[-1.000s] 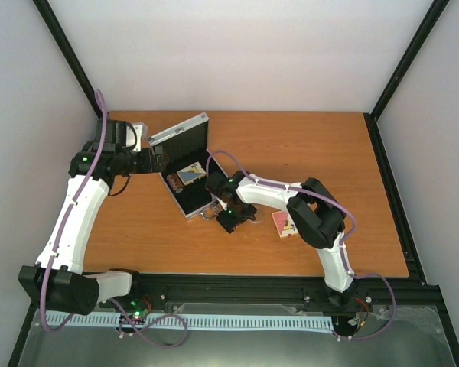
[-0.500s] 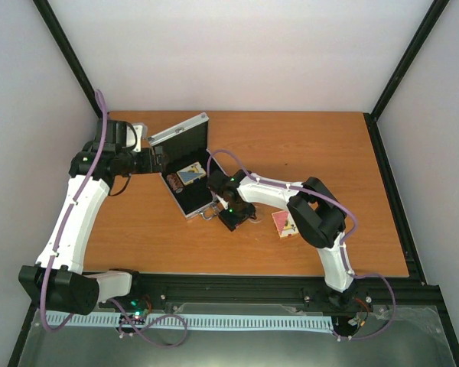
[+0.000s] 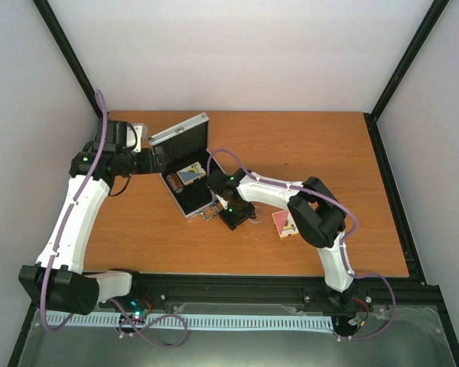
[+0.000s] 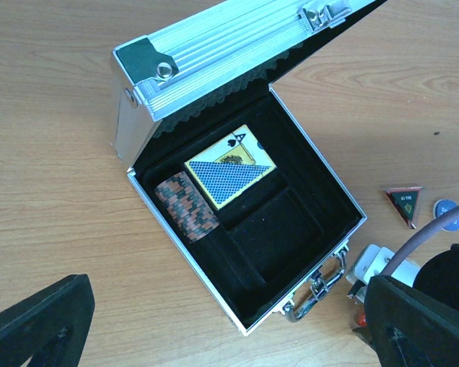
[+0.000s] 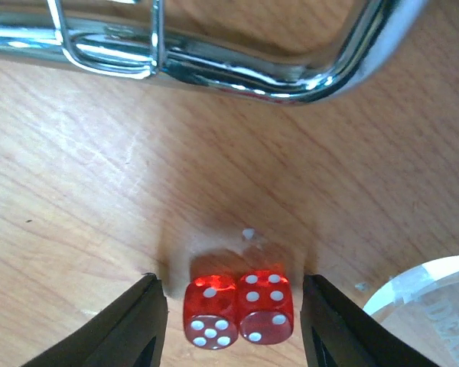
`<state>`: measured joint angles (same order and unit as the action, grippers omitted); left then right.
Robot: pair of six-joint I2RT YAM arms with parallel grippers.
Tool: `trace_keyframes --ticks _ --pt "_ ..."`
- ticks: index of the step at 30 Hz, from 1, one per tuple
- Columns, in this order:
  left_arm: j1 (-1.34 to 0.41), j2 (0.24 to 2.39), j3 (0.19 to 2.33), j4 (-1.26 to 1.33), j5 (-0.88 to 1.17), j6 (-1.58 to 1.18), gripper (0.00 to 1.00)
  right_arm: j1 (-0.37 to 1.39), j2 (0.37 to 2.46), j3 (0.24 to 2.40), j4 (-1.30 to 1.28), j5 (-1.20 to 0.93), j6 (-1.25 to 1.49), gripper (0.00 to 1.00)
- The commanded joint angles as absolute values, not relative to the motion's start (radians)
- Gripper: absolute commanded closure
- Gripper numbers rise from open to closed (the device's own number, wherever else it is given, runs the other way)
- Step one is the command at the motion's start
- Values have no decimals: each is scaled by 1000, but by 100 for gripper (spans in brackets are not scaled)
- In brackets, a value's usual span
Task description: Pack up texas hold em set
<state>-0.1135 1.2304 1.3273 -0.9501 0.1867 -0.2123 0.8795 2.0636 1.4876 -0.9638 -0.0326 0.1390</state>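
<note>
From above, the silver case (image 3: pixel 185 170) is sitting open on the left half of the wooden table (image 3: pixel 329 153), its lid standing up. The left gripper (image 3: pixel 159 160) is hanging at the case's left edge. The right gripper (image 3: pixel 236 218) is pointing down at the table just in front of the case. A red card pack (image 3: pixel 284 224) is lying on the table to the right of it.

From the left wrist, the left claw's fingers (image 4: pixel 30 325) are standing wide apart over the case, holding nothing. Inside the black lining, the blue-yellow card pack (image 4: pixel 229 166) is lying beside the dark chip stack (image 4: pixel 186 206).

From the right wrist, the right claw is standing about half open, bracketing two red dice (image 5: pixel 239 310) on the table with a sliver of gap at each side, not gripping them. The clear disc (image 5: pixel 428 298) is lying just right of them, and the case's chrome handle (image 5: pixel 291 76) is lying beyond.
</note>
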Motion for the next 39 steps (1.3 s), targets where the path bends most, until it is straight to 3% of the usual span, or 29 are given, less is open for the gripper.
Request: trace_keyframes --ticks 1,8,12,14,26,39 --pt "-115 1232 1330 -941 183 -212 0 877 2062 1536 -999 -55 143 51" --pt "-115 1236 1330 -938 189 -208 0 877 2062 1557 -1018 -48 149 50" --pt "-115 1236 1330 -940 188 -204 0 877 2058 1547 -1019 -27 161 34" --pt "-115 1235 1329 -942 188 -203 0 877 2054 1547 -1023 -12 169 31" --pt "-115 1229 1319 -950 183 -198 0 879 2073 1513 -990 -70 177 43" --pt "-115 1226 1310 -944 188 -207 0 879 2066 1467 -979 -59 174 43"
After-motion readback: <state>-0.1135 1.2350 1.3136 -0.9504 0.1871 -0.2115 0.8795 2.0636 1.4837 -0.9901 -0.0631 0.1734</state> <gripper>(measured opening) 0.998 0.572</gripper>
